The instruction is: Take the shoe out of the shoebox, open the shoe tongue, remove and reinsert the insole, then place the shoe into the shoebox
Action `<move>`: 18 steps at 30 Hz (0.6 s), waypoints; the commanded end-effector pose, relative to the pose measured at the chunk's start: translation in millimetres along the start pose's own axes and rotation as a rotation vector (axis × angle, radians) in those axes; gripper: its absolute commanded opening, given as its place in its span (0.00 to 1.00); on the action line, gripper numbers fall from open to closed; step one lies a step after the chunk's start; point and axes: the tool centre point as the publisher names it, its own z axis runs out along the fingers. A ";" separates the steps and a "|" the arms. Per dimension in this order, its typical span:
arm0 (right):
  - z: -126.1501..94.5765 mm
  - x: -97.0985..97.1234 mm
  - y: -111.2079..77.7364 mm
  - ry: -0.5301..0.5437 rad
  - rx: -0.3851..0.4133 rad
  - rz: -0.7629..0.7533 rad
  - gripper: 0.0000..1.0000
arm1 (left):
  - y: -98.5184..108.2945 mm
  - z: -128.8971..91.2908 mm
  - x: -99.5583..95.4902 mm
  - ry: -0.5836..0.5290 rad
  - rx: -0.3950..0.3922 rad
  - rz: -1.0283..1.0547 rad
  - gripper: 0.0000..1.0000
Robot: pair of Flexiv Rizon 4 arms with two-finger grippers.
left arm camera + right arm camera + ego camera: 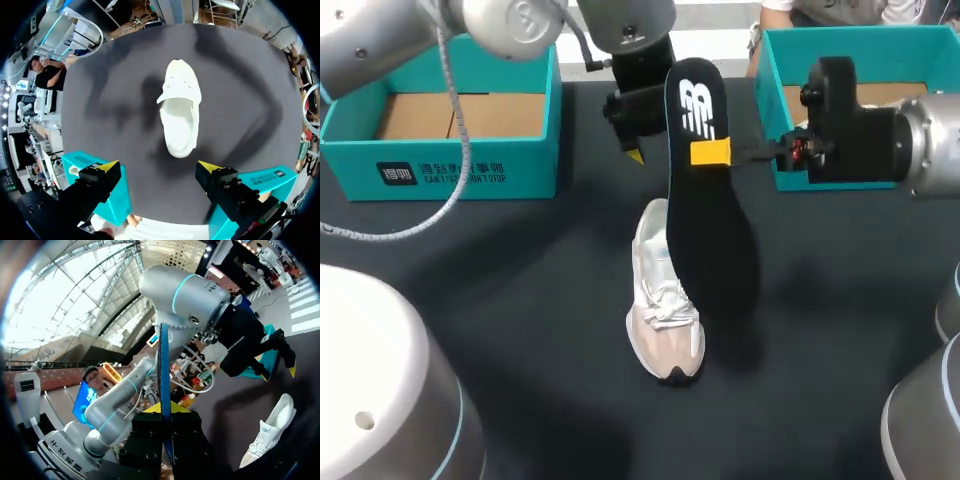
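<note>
A white shoe [663, 296] lies on the dark table [520, 300], toe toward the near edge; it shows too in the left wrist view [180, 117] and the right wrist view [270, 432]. A black insole [708, 190] hangs upright above it, pinched at its side edge by my right gripper [712, 153], which is shut on it. Seen edge-on, the insole [164, 375] rises as a thin blue strip from between the right gripper's [164, 409] yellow tips. My left gripper [158, 169] hangs open above the shoe's heel, holding nothing; from overhead the left gripper [632, 135] sits behind the insole.
A teal shoebox [450, 125] stands open at the back left, another teal box [790, 100] at the back right behind my right arm. Both box corners [100, 195] flank the left gripper.
</note>
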 end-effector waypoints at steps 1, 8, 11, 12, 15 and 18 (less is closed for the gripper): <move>-14.6 -12.7 7.6 0.005 -0.027 0.036 0.00 | -10.4 -19.1 23.7 -0.357 -0.050 0.003 1.00; -38.8 -37.0 36.9 -0.003 -0.059 0.137 0.00 | -8.5 -30.5 38.3 -0.414 -0.051 0.020 1.00; -47.3 -49.6 45.5 -0.065 -0.137 0.242 0.00 | -9.2 -33.4 42.8 -0.429 -0.042 0.029 1.00; -47.3 -49.6 45.5 -0.065 -0.137 0.242 0.00 | -9.2 -34.2 43.8 -0.428 -0.042 0.028 1.00; -47.3 -49.6 45.5 -0.065 -0.137 0.242 0.00 | -9.3 -35.2 45.8 -0.407 -0.017 0.025 1.00; -47.3 -49.6 45.5 -0.065 -0.137 0.242 0.00 | -9.3 -35.2 45.8 -0.407 -0.017 0.025 1.00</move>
